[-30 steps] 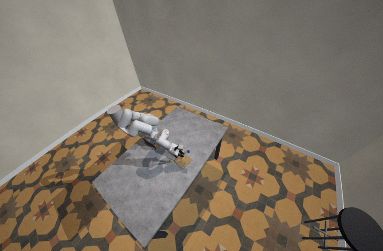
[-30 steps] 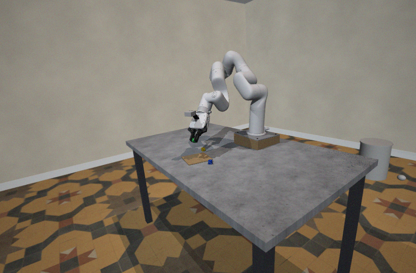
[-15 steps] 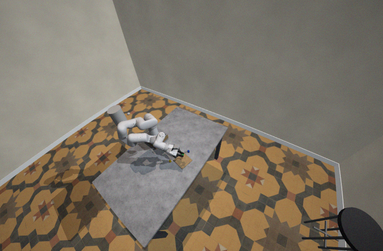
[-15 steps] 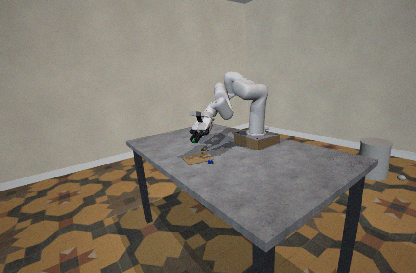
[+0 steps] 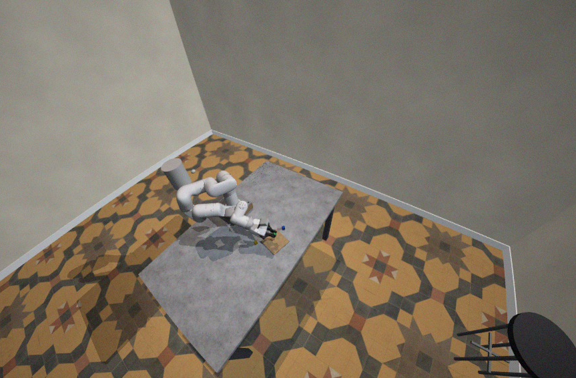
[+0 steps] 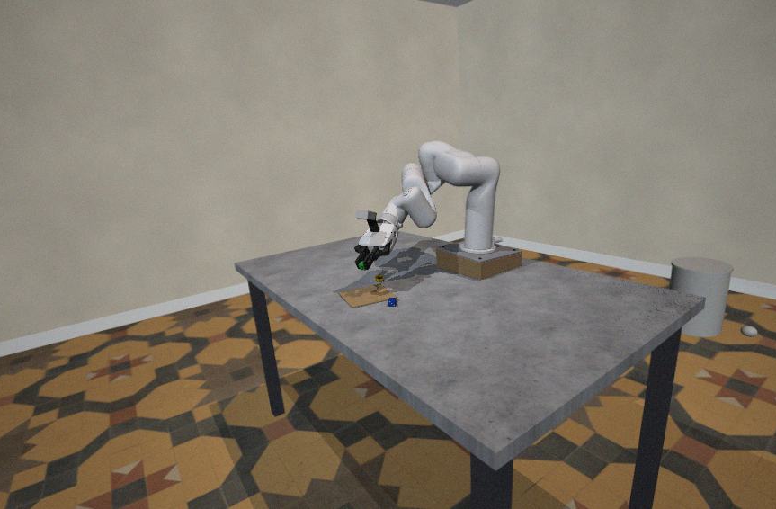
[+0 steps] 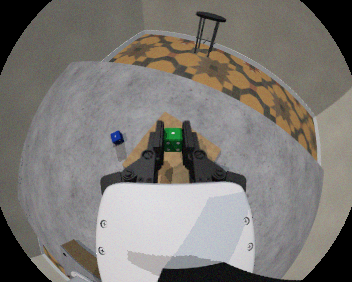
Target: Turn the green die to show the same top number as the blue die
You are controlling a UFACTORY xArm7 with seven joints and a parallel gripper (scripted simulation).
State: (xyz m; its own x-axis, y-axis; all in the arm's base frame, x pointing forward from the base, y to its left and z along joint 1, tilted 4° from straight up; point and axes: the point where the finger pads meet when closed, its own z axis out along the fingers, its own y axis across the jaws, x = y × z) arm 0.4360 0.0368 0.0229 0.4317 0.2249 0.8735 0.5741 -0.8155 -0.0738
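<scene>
My gripper (image 5: pixel 273 232) (image 6: pixel 361 264) (image 7: pixel 173 130) is shut on the green die (image 5: pixel 274 232) (image 6: pixel 361 263) (image 7: pixel 172 137) and holds it in the air above the table, tilted forward. The brown mat (image 5: pixel 277 244) (image 6: pixel 357 296) (image 7: pixel 211 151) lies flat on the grey table below and ahead of the die. The blue die (image 5: pixel 283 227) (image 6: pixel 392 302) (image 7: pixel 116 136) lies on the table just off the mat's edge. A yellow die (image 5: pixel 255 242) (image 6: pixel 379 279) lies near the mat's other side. The faces of the blue and yellow dice are too small to read.
The grey table (image 5: pixel 217 284) (image 6: pixel 509 342) carries the arm's wooden base (image 6: pixel 478 259) at one edge. A grey cylinder (image 5: pixel 175 172) (image 6: pixel 700 293) and a small white ball (image 6: pixel 748 330) are on the floor. A black stool (image 5: pixel 542 347) (image 7: pixel 211 25) stands off to the side.
</scene>
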